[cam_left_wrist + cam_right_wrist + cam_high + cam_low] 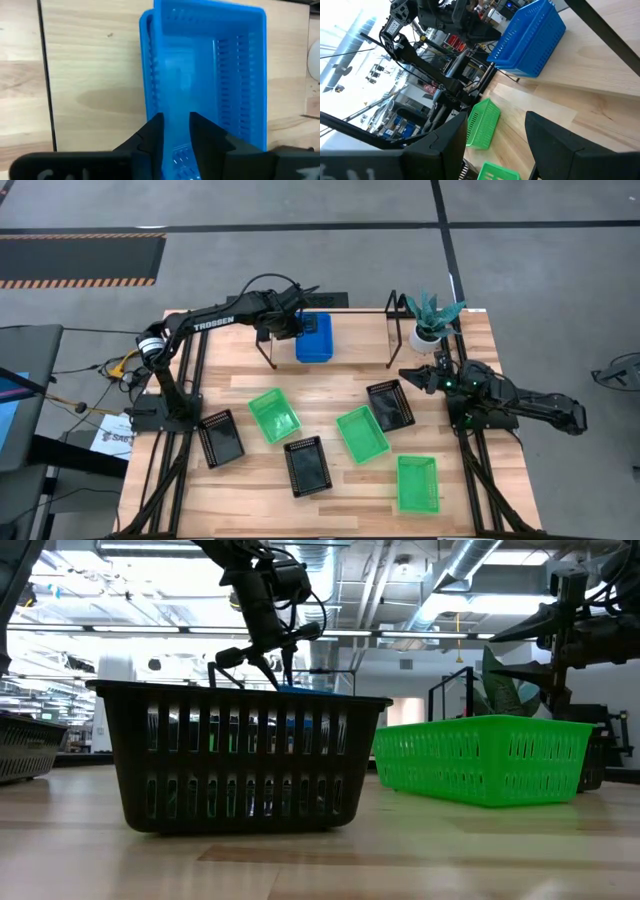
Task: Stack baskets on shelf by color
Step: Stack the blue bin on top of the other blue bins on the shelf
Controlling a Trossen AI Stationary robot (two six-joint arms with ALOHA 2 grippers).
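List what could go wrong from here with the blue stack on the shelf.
1. The left hand straddles the near wall of the top blue basket; lifting away with a finger still touching could drag it off.
2. The blue baskets sit slightly offset, one rim showing beside the other, so the stack may not be fully nested and could shift.
3. The stack sits near the shelf front edge; a nudge might tip it onto the table.

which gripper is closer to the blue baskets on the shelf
Left. The left gripper is right over the blue baskets, its fingers straddling a wall. The right gripper waits beyond the shelf's other end.
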